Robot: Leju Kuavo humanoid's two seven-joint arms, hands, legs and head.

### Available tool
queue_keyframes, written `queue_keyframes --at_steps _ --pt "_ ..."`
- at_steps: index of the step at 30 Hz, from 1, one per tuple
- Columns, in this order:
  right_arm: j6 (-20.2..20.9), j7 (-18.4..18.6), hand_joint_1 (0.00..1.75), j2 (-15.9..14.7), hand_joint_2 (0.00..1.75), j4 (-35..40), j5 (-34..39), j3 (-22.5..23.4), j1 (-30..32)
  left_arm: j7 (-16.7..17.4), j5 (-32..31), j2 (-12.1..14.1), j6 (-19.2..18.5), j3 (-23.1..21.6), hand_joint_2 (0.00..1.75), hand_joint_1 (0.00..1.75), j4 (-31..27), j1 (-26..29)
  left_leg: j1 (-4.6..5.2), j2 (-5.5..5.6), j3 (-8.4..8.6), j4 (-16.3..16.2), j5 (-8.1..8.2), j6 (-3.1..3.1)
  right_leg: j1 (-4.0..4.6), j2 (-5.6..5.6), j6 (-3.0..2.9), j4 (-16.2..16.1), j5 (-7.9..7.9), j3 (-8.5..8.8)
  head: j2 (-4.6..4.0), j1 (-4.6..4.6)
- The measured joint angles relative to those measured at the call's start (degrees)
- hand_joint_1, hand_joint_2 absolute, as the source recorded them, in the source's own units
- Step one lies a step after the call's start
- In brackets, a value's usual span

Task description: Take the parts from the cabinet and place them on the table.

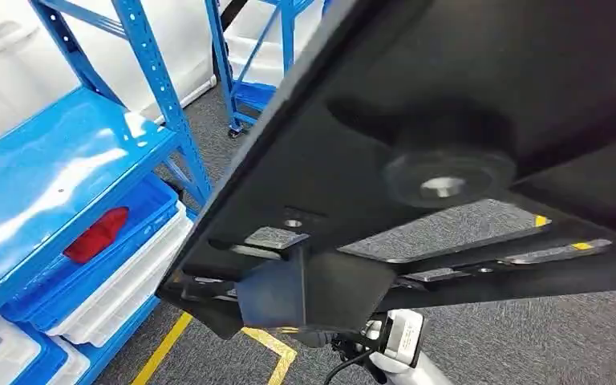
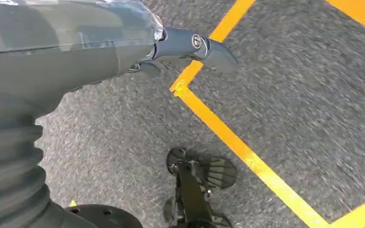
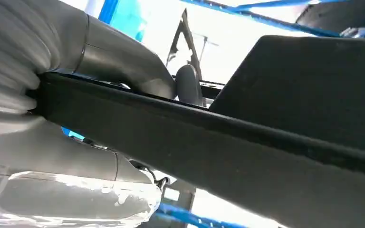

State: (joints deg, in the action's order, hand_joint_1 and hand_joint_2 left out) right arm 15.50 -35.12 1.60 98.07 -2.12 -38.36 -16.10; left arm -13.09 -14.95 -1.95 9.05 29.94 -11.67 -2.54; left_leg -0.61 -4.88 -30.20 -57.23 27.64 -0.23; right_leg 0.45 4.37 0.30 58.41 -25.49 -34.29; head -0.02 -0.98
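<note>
The big black part (image 1: 417, 144) is flat and wide. It looks stiff and hard, like a plate of metal or plastic, with a round knob on it and thin bars at one side. It is up in the air, close in front of the robot's head, tilted, above the grey carpet (image 1: 529, 337). I think it is a bit heavy and could tip, so its long edge is a good place to hold.

The right hand (image 3: 100, 123) holds the part at that edge. Its thick thumb lies on one side and the rest of the hand on the other, pinching the edge between.

The left hand (image 2: 138, 42) hangs over the floor. It holds nothing. One dark finger points out. How far the other fingers spread, I cannot tell.

Blue shelves (image 1: 56, 184) with bins stand beside the robot.
</note>
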Motion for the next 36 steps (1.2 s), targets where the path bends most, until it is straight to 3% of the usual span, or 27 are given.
queue_keyframes --at_steps 4,5,6,7,9,10,11,13,14,15,16,19,20,21,22,24,25,26,27,28,29,30,31,34,35,36 --pt "-0.9 -0.3 1.75 0.0 1.75 0.3 0.0 0.0 0.2 -0.1 -1.0 0.0 0.0 0.0 1.75 0.0 0.0 -0.3 -0.02 -2.05 0.7 0.3 0.23 -1.25 -0.12 -2.8 -1.38 -0.4 0.45 -0.39 0.0 -0.02" --pt "-1.0 -0.3 1.75 0.0 1.75 0.5 -0.1 0.0 0.3 -0.1 -1.2 0.1 -0.1 0.0 1.75 0.0 0.0 -0.5 -0.36 -0.28 0.55 -0.3 1.04 -1.58 -0.61 -3.27 -1.73 -0.9 0.72 0.07 0.0 0.0" --pt "-1.1 -0.4 1.75 0.0 1.75 0.7 -0.1 0.1 0.2 -0.1 -1.4 0.0 -0.3 0.0 1.75 0.0 0.0 -0.5 -0.39 2.16 -0.5 -2.7 2.86 -1.68 -0.73 -3.79 -2.08 -1.0 0.8 0.09 0.0 -0.02" --pt "-1.1 -0.6 1.75 0.1 1.75 0.7 -0.1 0.1 0.2 -0.2 -1.5 0.1 -0.4 0.0 1.75 0.0 0.0 -0.4 -0.46 3.46 -2.34 -6.7 5.1 -1.81 -0.71 -4.26 -2.3 -1.0 0.81 0.05 0.0 -0.02" --pt "-1.1 -0.6 1.75 0.1 1.75 0.7 -0.1 0.1 0.3 -0.2 -1.5 0.3 -0.3 0.0 1.75 0.0 0.0 -0.1 -0.46 4.36 -6.88 -16.1 8.75 -2.01 -0.57 -5.77 -2.43 -0.9 0.8 -0.01 0.0 -0.02" --pt "-1.1 -0.6 1.75 0.1 1.75 0.7 -0.1 0.1 0.3 -0.2 -1.5 0.4 -0.4 0.0 1.75 0.0 0.0 0.0 -0.46 4.37 -8.12 -18.2 8.65 -2.01 -0.54 -6.63 -2.42 -0.9 0.81 -0.02 0.0 -0.02" --pt "-1.1 -0.6 1.75 0.1 1.75 0.7 -0.1 0.1 0.3 -0.4 -1.4 0.4 -0.5 0.0 1.75 0.0 0.0 0.1 -0.47 4.41 -7.92 -17.2 7.19 -1.98 -0.55 -7.35 -2.41 -0.8 0.8 0.03 0.0 -0.02" --pt "-1.1 -0.6 1.75 0.1 1.75 0.7 -0.1 0.1 0.1 -0.7 -1.4 0.4 -0.9 0.0 1.75 0.0 0.0 -0.1 -0.57 4.93 -4.31 -8.5 1.6 -1.8 -0.63 -8.89 -2.26 -0.5 0.7 0.17 0.0 -0.02" --pt "-1.1 -0.6 1.75 0.1 1.75 0.7 -0.2 0.1 0.1 -0.9 -1.4 0.5 -1.1 0.0 1.75 0.0 0.0 -0.1 -0.72 6.45 -1.94 -3.1 -1.08 -1.66 -0.67 -9.58 -2.03 -0.2 0.55 0.19 0.0 -0.02" --pt "-1.1 -0.6 1.75 0.1 1.75 0.7 -0.2 0.1 0.1 -0.9 -1.4 0.6 -1.2 0.0 1.75 0.0 0.0 -0.1 -0.99 10.08 -1.13 -1.3 -0.18 -1.42 -0.59 -10.08 -1.69 0.0 0.5 -0.1 0.0 0.0" --pt "-1.2 -0.5 1.75 0.1 1.75 0.7 -0.2 0.0 -0.2 -1.0 -1.4 0.5 -1.2 0.0 1.75 0.0 0.0 0.0 -1.05 10.18 -1.12 -0.4 -0.28 -1.38 -0.62 -10.81 -1.35 0.4 0.58 -0.62 0.0 0.0" --pt "-1.6 -0.4 1.75 0.2 1.75 0.7 -0.6 0.0 -0.3 -1.0 -1.2 0.6 -1.1 0.0 1.75 0.0 0.0 -0.2 -0.59 8.49 -0.96 -0.5 -0.51 -0.57 -1.05 -12.7 -0.02 -0.1 1.24 -1.08 0.0 -0.02" --pt "-1.7 -0.4 1.75 0.2 1.75 0.7 -0.8 0.0 -0.3 -1.0 -1.1 0.6 -1.1 0.0 1.75 0.0 0.0 -0.3 -1.24 7.48 -0.81 0.0 -0.93 0.02 -1.03 -11.77 0.14 0.4 0.88 -1.23 0.0 0.0" --pt "-1.9 -0.4 1.75 0.2 1.75 0.7 -0.8 0.0 -0.6 -1.0 -1.0 0.7 -0.9 0.1 1.75 0.0 0.0 -0.4 -1.08 6.89 -0.7 0.2 -1.0 0.35 -0.57 -7.96 0.42 2.2 -0.42 -2.07 0.0 0.02" --pt "-2.0 -0.4 1.75 0.2 1.75 0.7 -0.8 0.0 -0.8 -0.8 -0.9 0.7 -0.7 0.2 1.75 0.0 0.0 -0.4 -0.85 6.02 -0.72 0.2 -0.99 0.61 -0.68 -5.88 0.74 6.0 -2.73 -3.96 0.0 0.0" --pt "-2.1 -0.4 1.75 0.2 1.75 0.6 -0.7 0.0 -0.9 -0.2 -0.4 0.7 -0.4 0.5 1.75 0.0 0.0 -0.1 -0.63 4.39 -0.75 0.1 -0.88 0.71 -0.97 -4.86 1.06 15.4 -6.77 -8.6 0.0 0.0" --pt "-2.1 -0.4 1.75 0.2 1.75 0.5 -0.7 -0.1 -0.9 -0.1 -0.3 0.7 -0.2 0.6 1.75 0.0 0.0 0.0 -0.61 3.58 -0.78 0.1 -0.81 0.69 -1.07 -4.79 1.15 18.3 -7.35 -10.02 0.0 0.0" --pt "-2.1 -0.4 1.75 0.2 1.75 0.3 -0.5 -0.1 -0.9 0.1 -0.3 0.7 0.0 0.8 1.75 0.0 0.0 0.0 -0.6 2.79 -0.74 0.1 -0.72 0.65 -1.17 -4.7 1.18 18.1 -6.49 -9.94 0.0 0.0" --pt "-2.1 -0.3 1.75 0.4 1.75 0.2 -0.3 -0.1 -1.0 0.2 -0.3 0.7 0.0 1.0 1.75 0.0 0.0 -0.1 -0.6 2.11 -0.65 0.1 -0.6 0.56 -1.2 -4.51 1.13 15.0 -4.47 -8.31 0.0 0.0" --pt "-2.1 -0.2 1.75 0.5 1.75 0.2 -0.1 -0.1 -1.1 0.2 -0.3 0.7 0.0 1.1 1.75 0.0 0.0 -0.2 -0.6 1.55 -0.45 0.1 -0.45 0.4 -1.19 -4.05 0.95 9.7 -1.92 -5.37 0.0 0.0" --pt "-2.1 -0.2 1.75 0.7 1.75 0.2 0.0 -0.2 -1.4 0.3 -0.3 0.7 0.0 1.2 1.75 0.0 0.0 -0.2 -0.6 0.99 -0.17 0.1 -0.26 0.16 -1.09 -2.85 0.65 3.8 0.37 -2.1 0.0 0.0" --pt "-2.1 -0.1 1.75 1.0 1.75 0.2 0.1 -0.2 -1.8 0.3 -0.4 0.7 0.0 1.3 1.75 0.0 0.0 -0.2 -0.46 0.52 0.06 0.1 -0.06 -0.13 -0.65 -0.17 0.2 0.2 -0.07 -0.29 0.0 0.0" --pt "-2.1 0.0 1.75 1.3 1.75 0.2 0.1 -0.2 -2.1 0.3 -0.4 0.7 0.1 1.4 1.75 0.0 0.0 -0.2 -0.08 0.1 0.09 0.0 0.12 -0.47 -0.18 -0.52 -0.33 0.0 0.12 -0.33 0.0 0.0" --pt "-2.1 0.1 1.75 1.5 1.75 0.2 0.3 -0.2 -2.3 0.3 -0.4 0.7 0.1 1.5 1.75 0.0 0.0 -0.3 -0.12 -1.34 0.65 0.5 0.2 -1.37 0.11 -2.47 -1.14 0.1 0.11 -0.65 0.0 0.0" --pt "-2.1 0.1 1.75 1.7 1.75 0.2 0.3 -0.2 -2.3 0.2 -0.4 0.7 0.1 1.5 1.75 0.0 0.0 -0.4 -0.28 -1.08 0.7 0.4 0.65 -1.82 -0.65 -3.13 -1.75 -0.7 0.51 -0.17 0.0 0.0" --pt "-2.1 0.1 1.75 1.8 1.75 0.2 0.3 -0.2 -2.4 0.1 -0.4 0.7 0.1 1.5 1.75 0.0 0.0 -0.5 -0.43 1.52 0.48 -0.8 1.68 -1.99 -0.68 -3.53 -1.95 -0.9 0.6 0.0 0.0 0.0"
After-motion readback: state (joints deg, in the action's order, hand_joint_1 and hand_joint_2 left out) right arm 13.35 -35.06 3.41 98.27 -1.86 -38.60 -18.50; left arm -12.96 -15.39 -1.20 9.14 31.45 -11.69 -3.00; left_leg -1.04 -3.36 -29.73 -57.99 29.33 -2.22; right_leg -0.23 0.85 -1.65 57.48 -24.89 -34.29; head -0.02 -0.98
